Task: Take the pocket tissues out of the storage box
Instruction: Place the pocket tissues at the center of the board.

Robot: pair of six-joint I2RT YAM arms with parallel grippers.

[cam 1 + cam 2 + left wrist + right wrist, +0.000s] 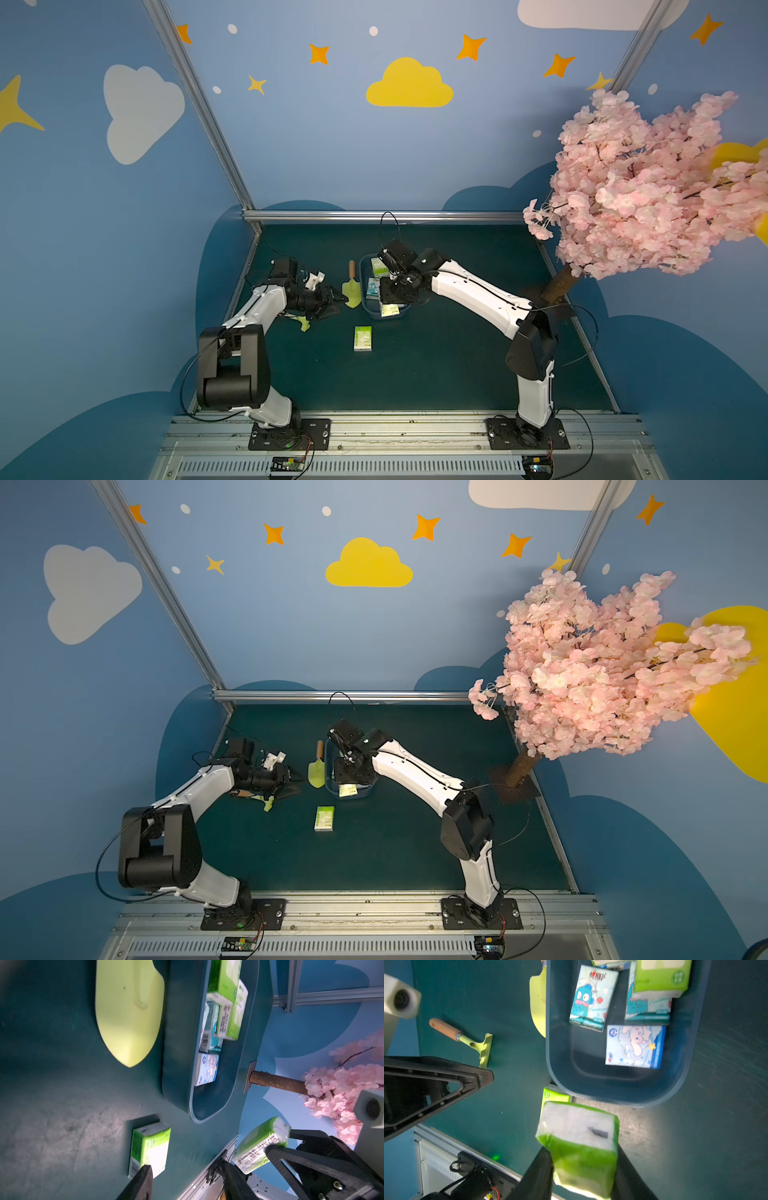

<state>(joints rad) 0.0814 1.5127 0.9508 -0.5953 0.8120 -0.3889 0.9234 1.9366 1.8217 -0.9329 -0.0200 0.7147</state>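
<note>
Dark-green mat (436,374) carries the storage box (612,1095). Right gripper (582,1159) pinches one lime-green pack (577,1126) near its rim; left gripper (186,1167) spread, apparently empty.

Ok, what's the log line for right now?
right jaws: shut on green pack, lifted | left jaws: open, empty | another green pack: on table | storage box: more packs inside
</note>
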